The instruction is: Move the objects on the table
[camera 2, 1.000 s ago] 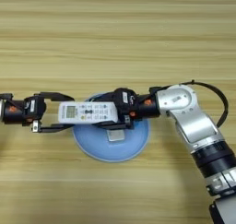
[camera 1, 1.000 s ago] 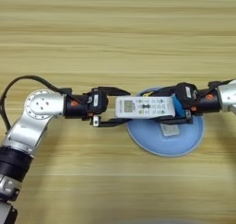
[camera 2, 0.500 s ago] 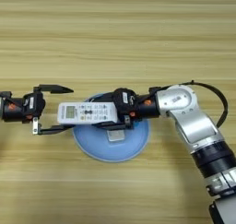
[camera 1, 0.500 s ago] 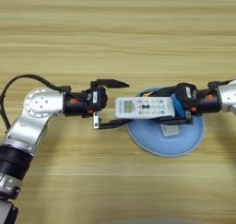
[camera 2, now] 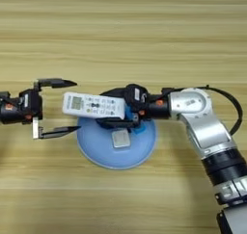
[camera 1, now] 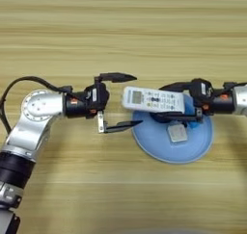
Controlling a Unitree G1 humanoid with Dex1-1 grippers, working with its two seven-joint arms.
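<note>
2 grippers are positioned over the table [camera 1: 120, 31], a broad light wooden surface with lengthwise plank grain. A round, smooth blue plate [camera 1: 154, 149] is set on it. The long white remote control [camera 1: 153, 99] is clamped at its right end by the right gripper [camera 2: 113, 110] and suspended above the plate's left rim. The left gripper [camera 1: 126, 101] is spread wide just beside the free end. The small grey square block [camera 1: 177, 133] is seated on the plate. Level support is advised before lowering.

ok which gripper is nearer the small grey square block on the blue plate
Right. The right gripper, shut on the long white remote control, is just above the small grey square block; the open left gripper is off to its left, beyond the plate's rim.
</note>
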